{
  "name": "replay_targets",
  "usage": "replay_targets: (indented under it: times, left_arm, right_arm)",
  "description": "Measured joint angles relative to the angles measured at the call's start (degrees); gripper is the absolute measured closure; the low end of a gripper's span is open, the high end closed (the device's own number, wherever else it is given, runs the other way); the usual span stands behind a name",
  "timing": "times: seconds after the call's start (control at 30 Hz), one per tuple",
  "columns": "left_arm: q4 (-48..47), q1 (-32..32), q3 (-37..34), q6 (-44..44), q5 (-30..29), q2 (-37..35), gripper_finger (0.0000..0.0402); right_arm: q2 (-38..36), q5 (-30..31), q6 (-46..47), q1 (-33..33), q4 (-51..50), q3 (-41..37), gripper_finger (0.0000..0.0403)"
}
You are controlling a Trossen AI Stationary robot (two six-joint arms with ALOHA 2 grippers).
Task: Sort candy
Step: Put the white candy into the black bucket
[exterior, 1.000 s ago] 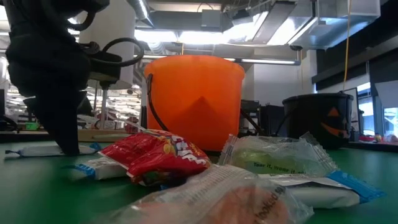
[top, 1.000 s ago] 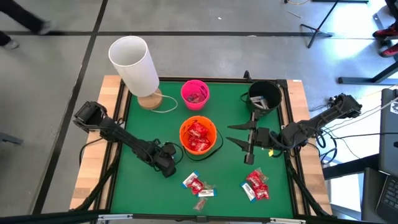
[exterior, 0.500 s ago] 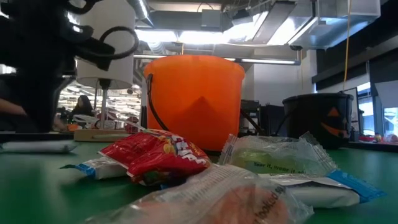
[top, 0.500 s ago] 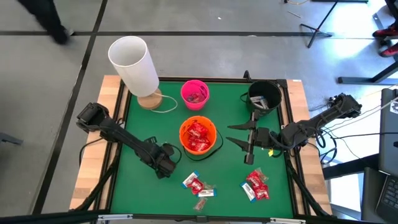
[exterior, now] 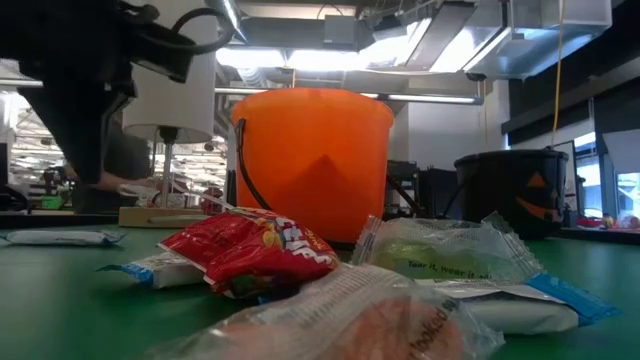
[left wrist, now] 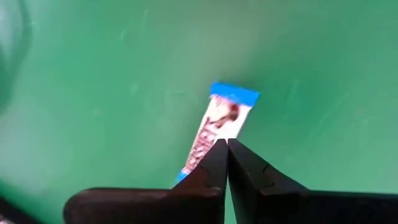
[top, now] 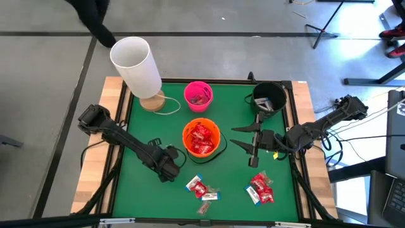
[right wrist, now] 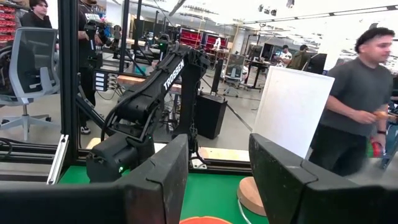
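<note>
My left gripper (top: 168, 168) is shut and hangs a little above the green mat, left of the near candy heap. Below its tips (left wrist: 225, 144) a white sweet with blue ends (left wrist: 222, 115) lies flat on the mat; in the low view this sweet (exterior: 60, 237) lies alone. My right gripper (top: 253, 144) is open and waits right of the orange bucket (top: 201, 139), which holds red sweets. Two heaps of red and pale candy lie near the front edge (top: 201, 189) (top: 261, 189).
A pink bucket (top: 198, 95) and a black bucket (top: 269, 96) stand toward the far edge. A white lamp shade on a wooden foot (top: 136, 66) stands at the far left corner. People stand in the room beyond the table (right wrist: 357, 99). Bare mat lies left of my left gripper.
My left gripper, which stood with its tips down on the mat at the white sweet, has risen off the table and shut. The sweet has stayed flat on the mat. A person has walked past beyond the far edge.
</note>
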Motion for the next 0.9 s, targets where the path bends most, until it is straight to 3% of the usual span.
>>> replay_targets:
  times: [0.2, 0.57, 0.9]
  left_arm:
    - [-6.0, -1.3, 0.0, 0.0, 1.9, 0.0, 0.0356]
    - [-3.9, -3.3, -7.1, 4.6, 4.6, -0.1, 0.0196]
    - [14.5, -2.8, -18.6, 10.2, 5.3, -8.1, 0.0189]
  right_arm:
    - [0.0, 0.0, 0.0, 0.0, 0.0, 0.0, 0.0237]
    - [0.0, 0.0, 0.0, 0.0, -0.1, 0.0, 0.0237]
    - [0.0, 0.0, 0.0, 0.0, -0.2, 0.0, 0.0237]
